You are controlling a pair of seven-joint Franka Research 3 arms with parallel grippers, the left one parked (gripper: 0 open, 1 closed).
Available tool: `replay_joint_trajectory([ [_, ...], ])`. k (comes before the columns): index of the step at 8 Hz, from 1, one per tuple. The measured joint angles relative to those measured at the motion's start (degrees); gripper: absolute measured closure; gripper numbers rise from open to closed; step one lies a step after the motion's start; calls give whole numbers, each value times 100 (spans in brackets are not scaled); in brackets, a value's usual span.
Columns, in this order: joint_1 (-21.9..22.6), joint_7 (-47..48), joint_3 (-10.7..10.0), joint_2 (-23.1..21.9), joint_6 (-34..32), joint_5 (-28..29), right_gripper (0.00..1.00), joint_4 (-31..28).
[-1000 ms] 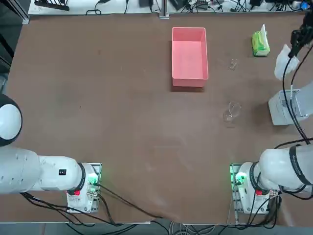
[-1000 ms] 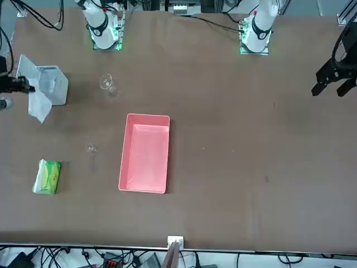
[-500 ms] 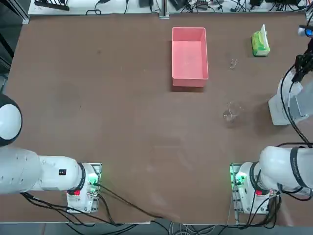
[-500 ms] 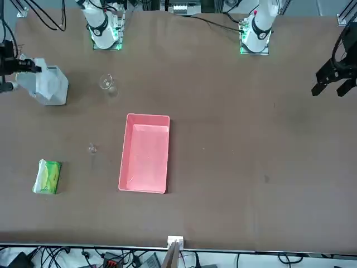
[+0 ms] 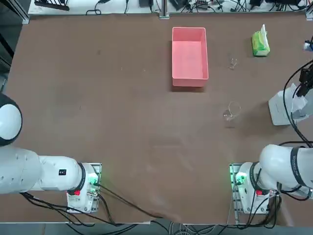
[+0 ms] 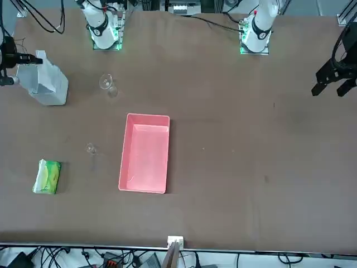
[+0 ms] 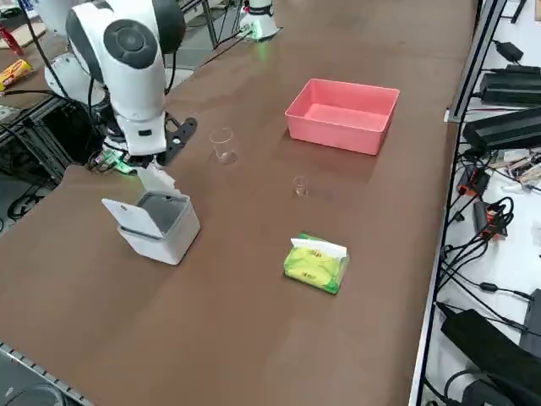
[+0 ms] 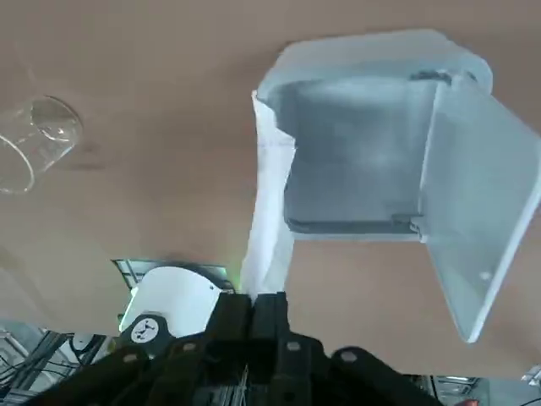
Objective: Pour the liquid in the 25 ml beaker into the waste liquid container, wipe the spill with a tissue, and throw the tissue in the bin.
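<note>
Your right gripper (image 8: 252,306) pinches the tissue (image 8: 269,203) tight, dangling it at the rim of the open bin (image 8: 372,161). Release now and it could catch there and slide outside

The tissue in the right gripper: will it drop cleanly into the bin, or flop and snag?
The tissue hangs limp from the shut right gripper, so it is probably floppy and very light. It drapes against the bin rim, so it may catch there rather than fall straight in.
</note>
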Motion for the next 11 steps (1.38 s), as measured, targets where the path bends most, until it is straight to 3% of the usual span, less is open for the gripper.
replay_joint_trajectory([
  [3,-58,-21,-61,0,10,-151,95,-113],
  [8,-90,-384,-462,59,164,-404,95,-173],
  [11,-94,-663,-580,200,559,-620,95,-175],
])
